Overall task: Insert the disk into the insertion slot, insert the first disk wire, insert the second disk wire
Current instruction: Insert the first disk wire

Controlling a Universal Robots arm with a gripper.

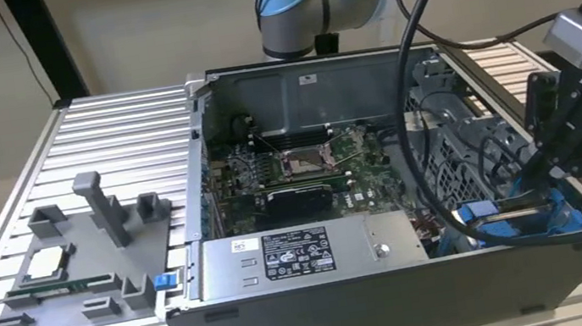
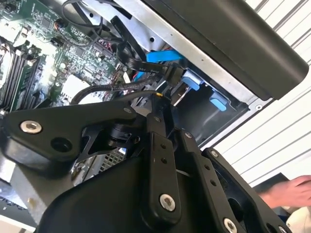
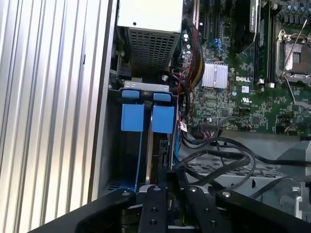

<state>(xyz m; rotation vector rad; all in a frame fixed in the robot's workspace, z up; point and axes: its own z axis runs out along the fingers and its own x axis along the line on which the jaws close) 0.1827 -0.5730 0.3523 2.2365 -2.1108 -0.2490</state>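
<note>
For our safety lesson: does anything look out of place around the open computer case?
Yes: in the second wrist view a person's hand shows outside the computer case, while the gripper is down at the insertion slot. A hand near a working arm is odd.

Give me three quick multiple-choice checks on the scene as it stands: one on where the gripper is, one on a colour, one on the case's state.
1. In the exterior view, the gripper is:
A over the grey fixture plate
B over the drive bay, at the exterior view's right
C above the power supply

2. The tabs in the bay are:
A red
B blue
C yellow

3. The computer case is:
A open, motherboard exposed
B closed by a panel
C empty of boards

Answers:
1 B, it hangs at the case's right end over the perforated bay.
2 B, the first wrist view shows two blue tabs side by side.
3 A, the green board shows from above.
</note>
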